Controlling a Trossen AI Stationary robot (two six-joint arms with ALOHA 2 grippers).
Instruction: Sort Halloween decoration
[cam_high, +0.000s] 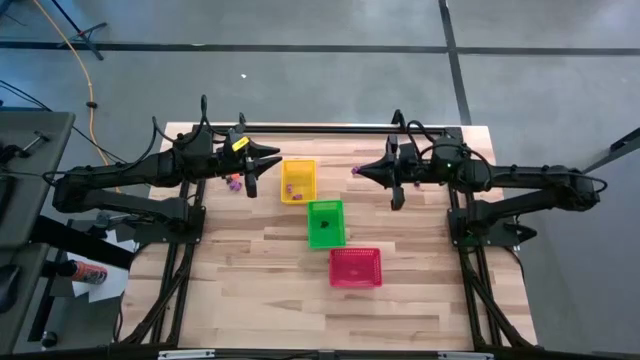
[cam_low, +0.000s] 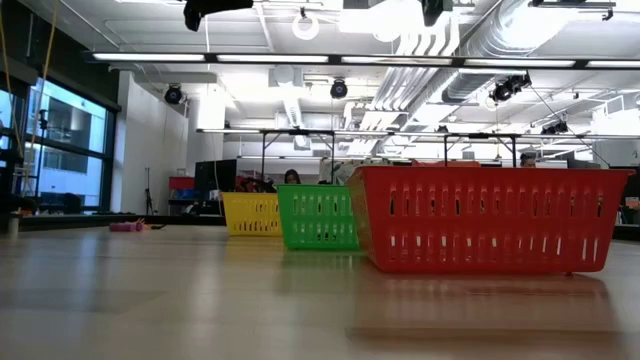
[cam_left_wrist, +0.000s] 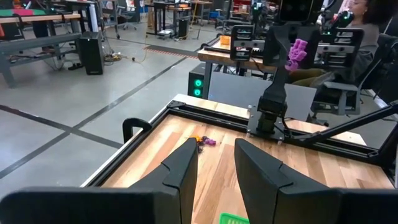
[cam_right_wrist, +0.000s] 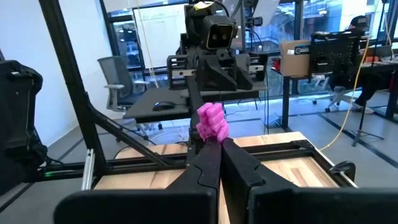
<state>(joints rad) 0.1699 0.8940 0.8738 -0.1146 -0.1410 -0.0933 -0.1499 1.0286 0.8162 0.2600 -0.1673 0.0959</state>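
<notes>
Pinching purple trinket (cam_right_wrist: 212, 122) — right gripper (cam_right_wrist: 214, 142) tips

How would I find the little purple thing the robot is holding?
Look at the far end of the wooden table, past the yellow basket. The right gripper is shut there on a knobbly purple trinket, raised in the air. Every other trinket lies on the table or in a basket.

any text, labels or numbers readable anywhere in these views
None can be read.
Yellow tag on the left arm: too small to read.
Cardboard box in the room behind: label blurred.
Yellow basket, green basket, red basket: no markings.
</notes>
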